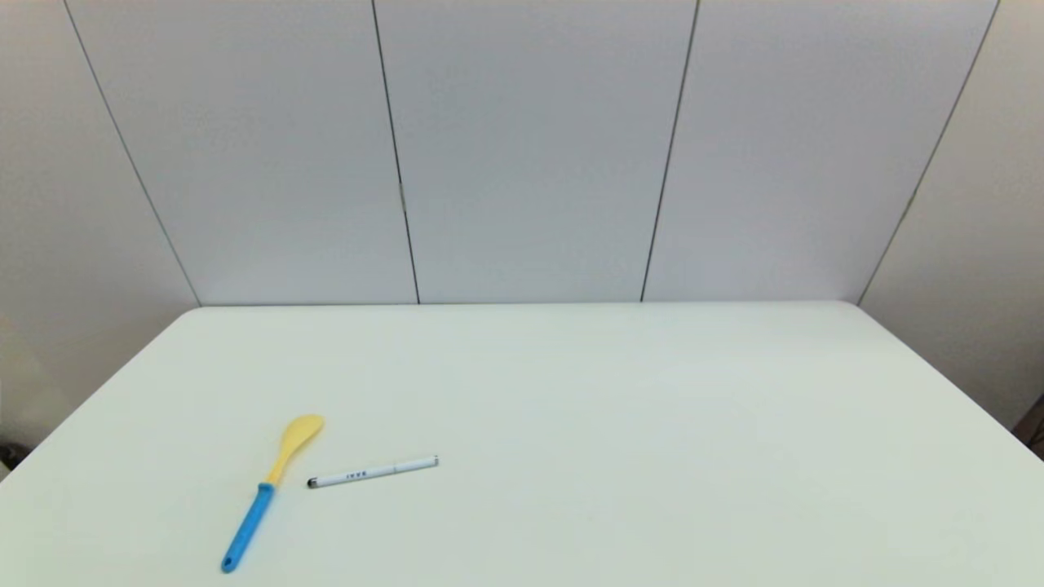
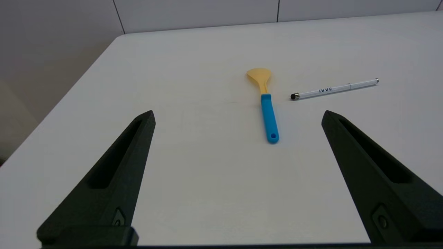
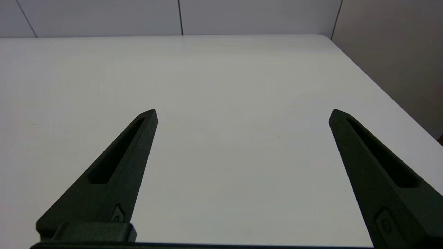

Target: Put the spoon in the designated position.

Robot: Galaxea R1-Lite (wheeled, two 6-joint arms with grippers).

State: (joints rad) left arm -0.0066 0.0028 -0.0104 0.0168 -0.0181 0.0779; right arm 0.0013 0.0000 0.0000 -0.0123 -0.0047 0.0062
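Note:
The spoon [image 1: 269,485], with a flat yellow head and a bright blue handle, lies flat on the white table [image 1: 652,424] near its front left, handle end toward me. The left wrist view shows the same spoon [image 2: 267,105] a short way beyond my left gripper [image 2: 238,116], whose two black fingers stand wide open with nothing between them. My right gripper [image 3: 244,114] is open too, over bare table on the right side. Neither arm appears in the head view.
A thin white pen [image 1: 373,472] with a dark tip lies just right of the spoon, also shown as the pen [image 2: 334,89] in the left wrist view. Grey wall panels stand behind the table. The table's left edge [image 2: 69,90] runs well to the spoon's left.

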